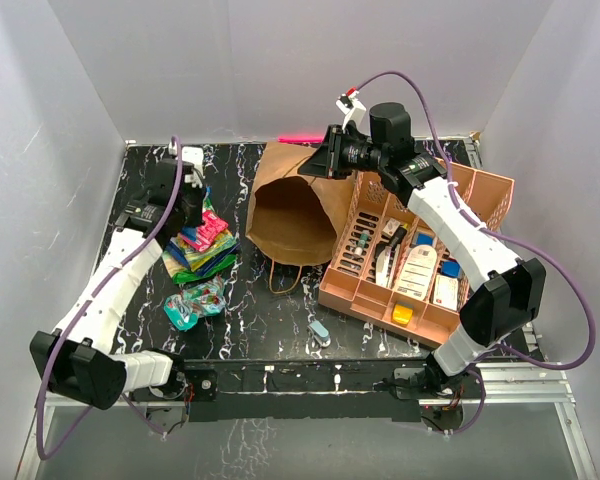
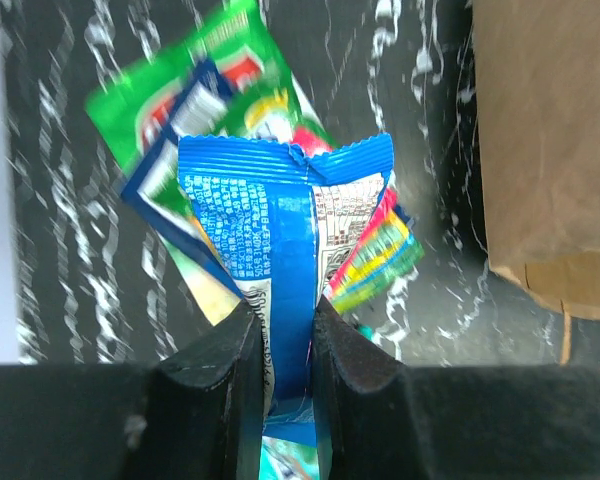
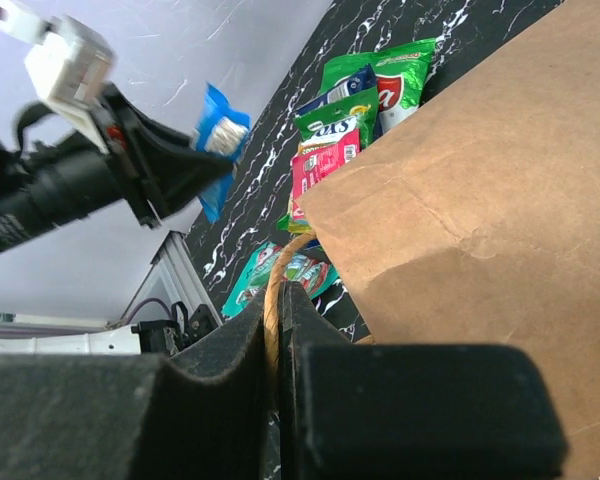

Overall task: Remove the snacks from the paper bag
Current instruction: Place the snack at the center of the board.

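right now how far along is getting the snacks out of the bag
Done: several snacks lie piled left of the paper bag, a teal packet beside them. In hand: the left jaws are shut on a blue packet above that pile; the right jaws pinch the bag's handle. Left: setting it down; the bag's mouth shows nothing from above, though its depth is shadowed.

Can't see into the paper bag (image 1: 290, 215) from above, just shadow. Losing the blue packet's (image 2: 280, 240) lower end between the left gripper's (image 2: 283, 318) fingers. Can't read its small print. Losing the bag handle (image 3: 272, 268) inside the right gripper (image 3: 278, 312) too. Can't make out labels in the orange tray (image 1: 380, 314) by the right edge.
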{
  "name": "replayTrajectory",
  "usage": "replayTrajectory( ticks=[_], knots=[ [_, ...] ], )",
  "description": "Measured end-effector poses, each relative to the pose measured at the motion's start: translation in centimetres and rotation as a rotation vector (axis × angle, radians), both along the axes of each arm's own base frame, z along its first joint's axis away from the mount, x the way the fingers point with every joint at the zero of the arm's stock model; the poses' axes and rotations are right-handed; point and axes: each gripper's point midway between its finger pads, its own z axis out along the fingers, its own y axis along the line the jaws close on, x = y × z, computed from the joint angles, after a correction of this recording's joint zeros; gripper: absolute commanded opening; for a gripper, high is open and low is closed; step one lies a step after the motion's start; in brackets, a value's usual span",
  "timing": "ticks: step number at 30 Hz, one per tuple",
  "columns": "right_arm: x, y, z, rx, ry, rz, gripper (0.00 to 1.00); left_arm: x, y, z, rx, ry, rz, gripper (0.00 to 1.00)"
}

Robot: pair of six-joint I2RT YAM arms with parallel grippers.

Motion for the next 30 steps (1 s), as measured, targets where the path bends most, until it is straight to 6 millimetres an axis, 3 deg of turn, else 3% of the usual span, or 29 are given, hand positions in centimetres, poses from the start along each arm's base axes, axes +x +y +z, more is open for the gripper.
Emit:
replayTrajectory(
  ticks=[4, 8, 14, 17, 21, 25, 30],
  knots=[
    [-0.1, 0.1, 0.0, 0.004, 0.002, 0.007, 0.07, -3.1, -0.1, -4.4, -0.133, 0.138, 0.175, 0.00],
    [-0.2, 0.2, -0.4, 0.013, 0.017, 0.011, 0.07, -6.1, 0.1, -6.8, -0.318, 0.177, 0.445, 0.00],
    [-0.4, 0.2, -1.1, 0.011, 0.035, 0.011, 0.07, -8.4, 0.4, -6.8, -0.640, 0.082, 0.811, 0.00],
    [-0.4, 0.1, -1.2, 0.010, 0.038, 0.011, 0.07, -9.3, 0.3, -8.0, -0.803, 0.056, 0.979, 0.00],
    [-0.4, 0.1, -1.1, 0.015, 0.041, 0.010, 0.07, -9.9, 0.5, -10.4, -0.893, 0.062, 1.158, 0.16],
    [-0.5, 0.2, -1.1, 0.018, 0.046, 0.009, 0.07, -9.1, 0.8, -10.7, -0.925, 0.025, 1.240, 0.34],
    [-0.5, 0.2, -1.2, 0.023, 0.046, 0.010, 0.07, -8.7, 0.7, -10.5, -0.974, 0.006, 1.278, 0.64]
  ],
)
